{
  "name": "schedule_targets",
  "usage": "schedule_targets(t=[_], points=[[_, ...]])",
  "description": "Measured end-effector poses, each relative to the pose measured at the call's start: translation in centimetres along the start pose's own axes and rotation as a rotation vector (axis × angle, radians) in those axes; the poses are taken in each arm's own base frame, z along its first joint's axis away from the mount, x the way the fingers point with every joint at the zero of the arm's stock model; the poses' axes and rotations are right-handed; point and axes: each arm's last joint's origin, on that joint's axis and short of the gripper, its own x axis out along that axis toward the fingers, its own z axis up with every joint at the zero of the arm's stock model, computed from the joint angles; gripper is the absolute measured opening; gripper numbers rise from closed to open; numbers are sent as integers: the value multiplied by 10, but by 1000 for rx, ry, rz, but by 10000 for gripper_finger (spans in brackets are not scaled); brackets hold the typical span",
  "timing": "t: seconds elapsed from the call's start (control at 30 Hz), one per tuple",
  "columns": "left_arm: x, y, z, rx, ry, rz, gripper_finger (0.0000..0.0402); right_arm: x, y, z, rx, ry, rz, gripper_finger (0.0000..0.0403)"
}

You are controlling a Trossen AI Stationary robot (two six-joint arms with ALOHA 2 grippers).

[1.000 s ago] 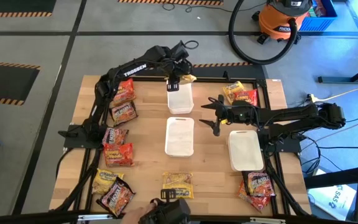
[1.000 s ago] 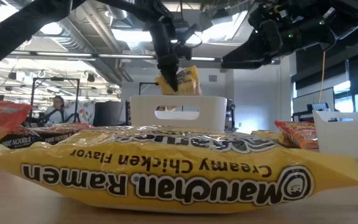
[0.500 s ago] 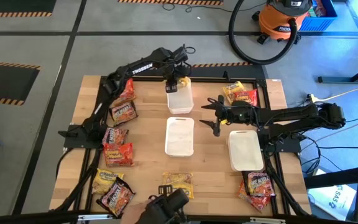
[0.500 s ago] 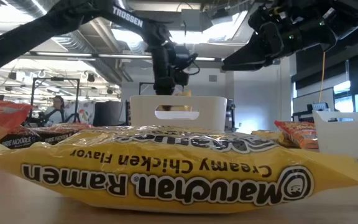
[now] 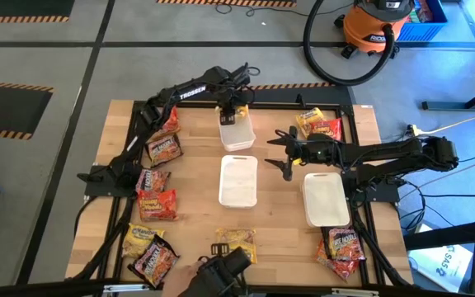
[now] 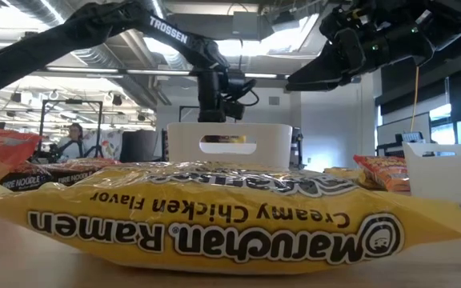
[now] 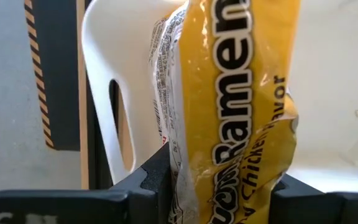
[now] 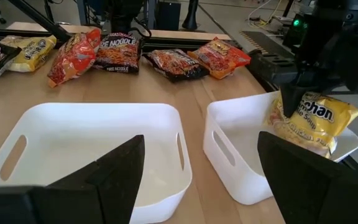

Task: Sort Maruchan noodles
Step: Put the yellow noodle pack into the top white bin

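Note:
My left gripper [image 5: 232, 114] is shut on a yellow Maruchan packet [image 8: 312, 121] and reaches down into the far white tray [image 5: 239, 136]. The packet also shows through the tray's handle slot in the low view [image 6: 226, 146]. My right gripper [image 5: 283, 154] is open and empty, hovering above the table between the middle tray [image 5: 238, 181] and the right tray [image 5: 326, 198]. Another yellow packet [image 5: 236, 242] lies flat at the near edge. Red-orange, yellow and dark packets lie along the left side [image 5: 160, 150]. My left gripper pinches the yellow packet between its two fingers [image 7: 154, 180], at one end of the packet [image 7: 222, 186]. The fingers come from above, pointing down. The packet hangs below them inside the far tray; whether it touches the tray floor I cannot tell.
More packets lie at the far right [image 5: 318, 124], near right [image 5: 342, 245] and near left [image 5: 148, 252]. Bare wood shows between the trays and the left row of packets.
My left gripper has gone down with the yellow packet, from above the far tray's rim to inside the tray. It stays shut on the packet.

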Motion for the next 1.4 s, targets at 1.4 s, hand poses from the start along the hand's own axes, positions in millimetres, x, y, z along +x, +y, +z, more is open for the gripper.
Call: schedule_targets(t=[1.4], points=[[19, 9, -2, 7, 149, 175, 178, 17, 5, -11, 0, 12, 98, 293]])
